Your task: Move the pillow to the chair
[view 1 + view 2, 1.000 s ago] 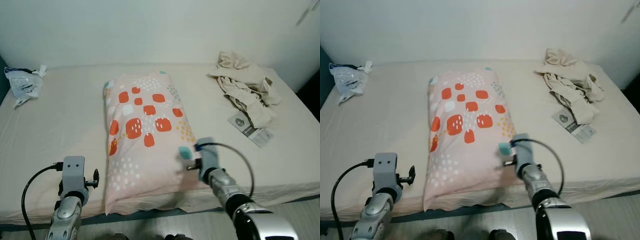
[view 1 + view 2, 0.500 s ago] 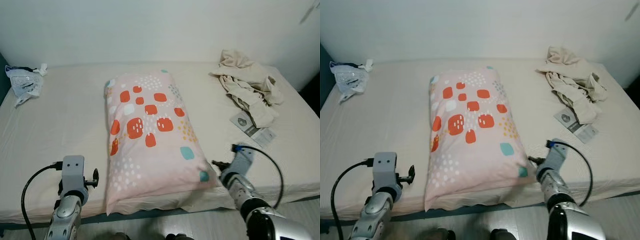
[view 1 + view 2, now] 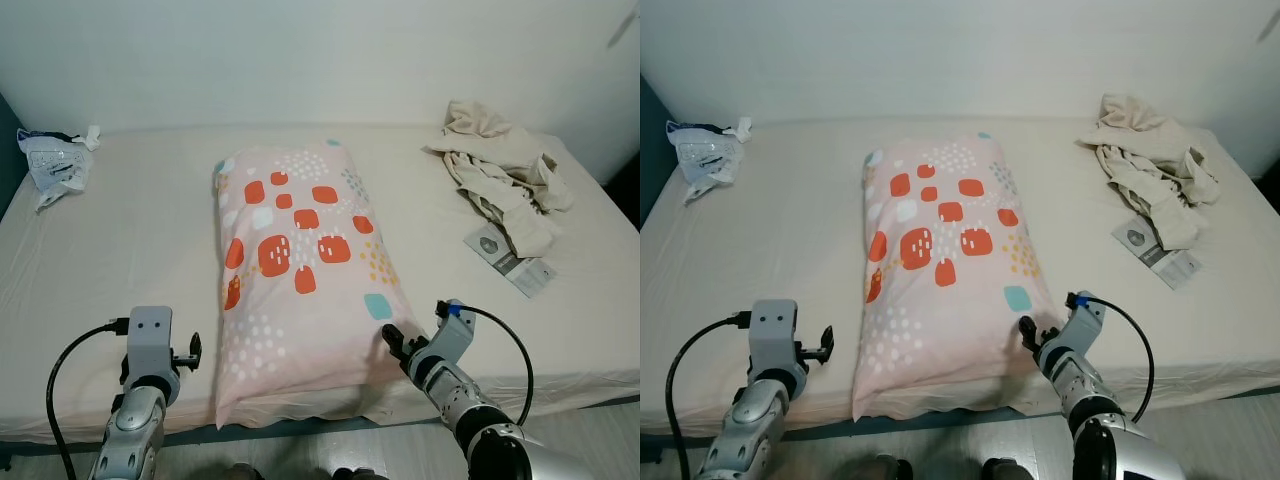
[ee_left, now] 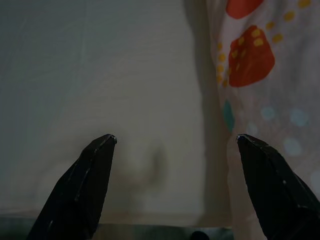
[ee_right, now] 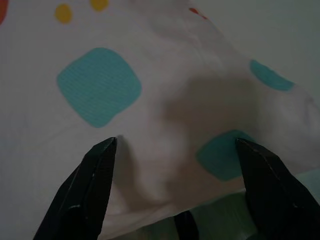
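Note:
The pillow (image 3: 298, 262), pink with orange, white and teal patches, lies lengthwise in the middle of the bed (image 3: 110, 240). My right gripper (image 3: 393, 342) is low at the pillow's near right corner, open, with its fingertips a little above the fabric. In the right wrist view the spread fingers (image 5: 95, 170) of the right gripper (image 5: 175, 145) straddle that pillow (image 5: 150, 75) corner. My left gripper (image 4: 175, 142) is open over the sheet just left of the pillow's (image 4: 265, 75) near left edge, holding nothing. Its wrist (image 3: 150, 345) stands at the bed's front edge.
Crumpled beige clothes (image 3: 500, 170) lie at the bed's back right, with a printed paper packet (image 3: 512, 260) beside them. A plastic bag (image 3: 55, 160) sits at the back left. A white wall runs behind the bed. A strip of floor (image 3: 330, 445) lies along the near edge.
My right gripper went from over the pillow's near right part out to the right of the corner, then back in over the corner. The left arm stayed put.

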Robot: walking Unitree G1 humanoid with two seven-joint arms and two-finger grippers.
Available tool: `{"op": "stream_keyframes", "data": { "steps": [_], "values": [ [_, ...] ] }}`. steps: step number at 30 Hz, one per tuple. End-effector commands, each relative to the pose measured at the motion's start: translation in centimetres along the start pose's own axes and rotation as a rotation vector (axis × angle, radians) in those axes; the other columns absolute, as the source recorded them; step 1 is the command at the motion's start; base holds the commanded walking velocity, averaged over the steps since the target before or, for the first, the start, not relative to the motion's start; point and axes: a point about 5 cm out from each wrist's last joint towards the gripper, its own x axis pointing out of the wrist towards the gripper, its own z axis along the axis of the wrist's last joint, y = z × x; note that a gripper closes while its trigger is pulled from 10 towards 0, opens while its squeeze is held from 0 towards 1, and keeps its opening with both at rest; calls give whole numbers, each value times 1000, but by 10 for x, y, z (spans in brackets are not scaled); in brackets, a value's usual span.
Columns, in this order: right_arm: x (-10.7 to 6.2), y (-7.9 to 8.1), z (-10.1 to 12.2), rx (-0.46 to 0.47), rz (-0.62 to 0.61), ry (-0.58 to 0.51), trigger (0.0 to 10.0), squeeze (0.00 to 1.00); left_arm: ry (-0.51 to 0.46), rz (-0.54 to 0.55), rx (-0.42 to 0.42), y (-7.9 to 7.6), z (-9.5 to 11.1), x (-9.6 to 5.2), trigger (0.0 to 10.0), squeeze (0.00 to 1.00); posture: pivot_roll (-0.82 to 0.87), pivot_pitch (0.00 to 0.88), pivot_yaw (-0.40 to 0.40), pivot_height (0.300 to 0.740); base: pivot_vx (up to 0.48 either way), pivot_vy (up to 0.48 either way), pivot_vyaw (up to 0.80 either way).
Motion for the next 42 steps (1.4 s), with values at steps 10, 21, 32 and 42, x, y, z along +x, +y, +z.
{"op": "stream_keyframes", "data": {
  "steps": [10,21,32,42],
  "values": [
    [2,9,-4,167,7,42,10000,0,31,-7,52,8,-5,-5,10000,0,239,216,2,740,0,0,0],
    [9,34,3,148,54,39,10000,0,-11,-53,90,12,11,-13,10000,0,293,304,41,740,0,0,0],
    [9,27,15,119,-29,8,0,0,6,-123,120,0,7,-22,10000,0,289,326,33,740,0,0,0],
    [6,12,25,16,-106,-11,0,0,15,-103,119,2,9,-20,10000,0,291,308,21,740,0,0,0]
  ]
}}
